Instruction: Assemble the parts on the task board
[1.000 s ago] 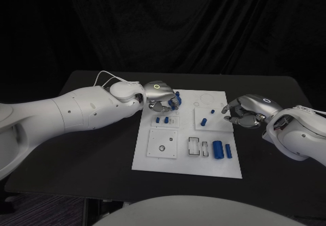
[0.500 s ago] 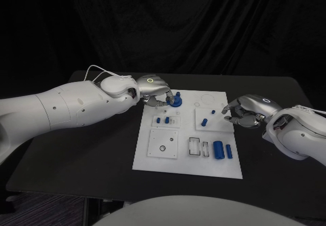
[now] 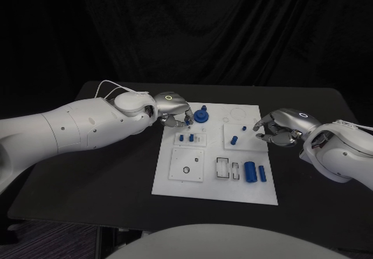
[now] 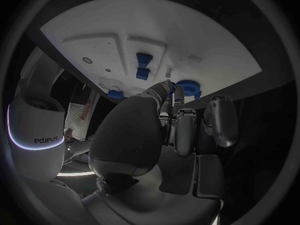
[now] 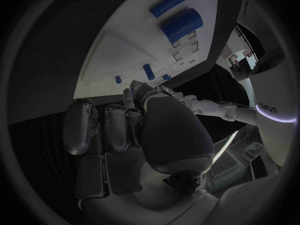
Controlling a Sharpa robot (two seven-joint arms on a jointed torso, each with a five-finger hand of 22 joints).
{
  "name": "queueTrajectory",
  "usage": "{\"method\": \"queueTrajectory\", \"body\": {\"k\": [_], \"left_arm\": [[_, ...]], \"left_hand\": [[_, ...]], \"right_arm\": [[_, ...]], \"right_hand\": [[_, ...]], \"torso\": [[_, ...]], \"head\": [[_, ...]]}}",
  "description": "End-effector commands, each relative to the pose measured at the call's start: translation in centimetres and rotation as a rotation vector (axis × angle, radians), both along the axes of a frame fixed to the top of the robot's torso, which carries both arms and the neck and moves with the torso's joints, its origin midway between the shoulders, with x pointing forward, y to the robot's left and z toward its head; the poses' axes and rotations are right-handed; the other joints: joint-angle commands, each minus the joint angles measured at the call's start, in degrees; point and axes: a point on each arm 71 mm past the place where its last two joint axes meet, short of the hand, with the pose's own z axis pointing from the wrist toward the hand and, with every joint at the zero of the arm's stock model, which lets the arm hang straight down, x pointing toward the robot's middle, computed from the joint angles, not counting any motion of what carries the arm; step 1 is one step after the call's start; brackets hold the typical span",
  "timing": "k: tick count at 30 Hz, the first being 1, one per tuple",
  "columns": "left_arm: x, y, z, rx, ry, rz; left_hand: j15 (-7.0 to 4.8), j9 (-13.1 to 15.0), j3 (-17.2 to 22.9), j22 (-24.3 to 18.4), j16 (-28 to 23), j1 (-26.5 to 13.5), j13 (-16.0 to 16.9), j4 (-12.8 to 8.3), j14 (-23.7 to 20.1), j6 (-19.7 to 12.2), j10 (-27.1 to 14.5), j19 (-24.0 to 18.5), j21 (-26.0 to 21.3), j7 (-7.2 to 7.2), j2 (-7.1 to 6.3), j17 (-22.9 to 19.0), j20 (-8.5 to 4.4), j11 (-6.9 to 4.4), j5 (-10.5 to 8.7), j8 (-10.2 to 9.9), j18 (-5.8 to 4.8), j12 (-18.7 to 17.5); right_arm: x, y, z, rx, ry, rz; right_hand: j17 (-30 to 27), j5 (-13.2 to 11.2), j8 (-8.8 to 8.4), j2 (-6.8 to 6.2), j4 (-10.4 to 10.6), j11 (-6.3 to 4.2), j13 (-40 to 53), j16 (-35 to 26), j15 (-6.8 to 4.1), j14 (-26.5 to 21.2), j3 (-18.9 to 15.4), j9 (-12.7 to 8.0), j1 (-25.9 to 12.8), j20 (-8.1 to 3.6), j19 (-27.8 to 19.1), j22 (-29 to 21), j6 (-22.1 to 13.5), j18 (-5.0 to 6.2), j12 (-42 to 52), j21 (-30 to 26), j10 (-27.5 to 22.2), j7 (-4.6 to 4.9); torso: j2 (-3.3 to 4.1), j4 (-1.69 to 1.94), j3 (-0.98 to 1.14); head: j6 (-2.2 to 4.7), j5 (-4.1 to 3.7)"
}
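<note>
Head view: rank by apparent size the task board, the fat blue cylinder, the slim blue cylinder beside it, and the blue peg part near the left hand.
1. task board
2. fat blue cylinder
3. slim blue cylinder
4. blue peg part

Dim overall, black backdrop and black table (image 3: 93, 178) swallowing detail; white task board (image 3: 214, 183) and white arms the brightest areas, lit evenly from above, only faint shadows. Small glowing ring on back of left hand (image 3: 172, 108) and of right hand (image 3: 283, 127). Wrist views strongly fisheyed, straight edges bowed, rims falling to black, near fingers soft.
</note>
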Motion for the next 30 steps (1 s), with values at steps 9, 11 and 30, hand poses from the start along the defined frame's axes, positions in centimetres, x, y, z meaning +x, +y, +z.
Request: {"method": "queueTrajectory", "body": {"k": [9, 11, 30], "left_arm": [[-0.2, -0.2, -0.9, 0.015, 0.034, 0.007], [-0.3, -0.3, -1.0, 0.016, 0.036, 0.005], [-0.4, -1.0, -1.6, 0.013, 0.045, -0.006]], "left_hand": [[-0.06, 0.12, 0.38, 9.75, -0.23, -0.34, -0.24, 0.19, -0.26, 0.07, -0.02, 0.09, -0.25, 0.53, -0.34, -0.33, -0.07, 0.29, -0.36, -0.24, -0.81, -0.78], [-0.05, 0.13, 0.38, 9.69, -0.3, -0.38, -0.27, 0.21, -0.36, 0.08, -0.04, -0.04, -0.45, 0.53, -0.35, -0.51, -0.07, 0.31, -0.37, -0.25, -0.77, -0.86], [-0.02, 0.11, 0.49, 9.64, -0.38, -0.39, -0.35, 0.2, -0.45, -0.23, 0.25, -0.18, -0.63, 0.43, -0.3, -0.64, -0.08, 0.29, -0.36, -0.5, -0.73, -1.09]], "right_arm": [[0.0, -0.1, -0.1, -0.01, 0.011, -0.012], [0.0, -0.1, -0.1, -0.01, 0.011, -0.011], [0.0, -0.1, -0.2, -0.013, 0.016, -0.012]], "right_hand": [[-0.08, 0.33, 0.1, -0.05, 0.01, -0.01, 6.44, -0.28, 0.3, 2.42, 0.28, -0.05, -0.3, 0.09, 0.19, 10.31, 0.28, 0.89, -0.12, -0.39, -0.08, -0.06], [-0.08, 0.33, 0.1, -0.05, 0.01, -0.01, 6.44, -0.28, 0.3, 2.42, 0.28, -0.05, -0.3, 0.09, 0.19, 10.31, 0.28, 0.89, -0.12, -0.39, -0.08, -0.06], [-0.11, 0.33, 0.01, -0.04, -0.06, 0.01, 6.41, -0.32, 0.32, 2.4, 0.35, -0.1, -0.24, 0.1, 0.19, 10.31, 0.25, 0.88, -0.15, -0.39, -0.12, -0.03]], "torso": [[0.03, 0.06, 0.07], [0.04, -0.06, 0.11], [0.03, -0.03, 0.07]], "head": [[0.0, -0.22], [0.0, -0.13], [0.0, -0.22]]}}
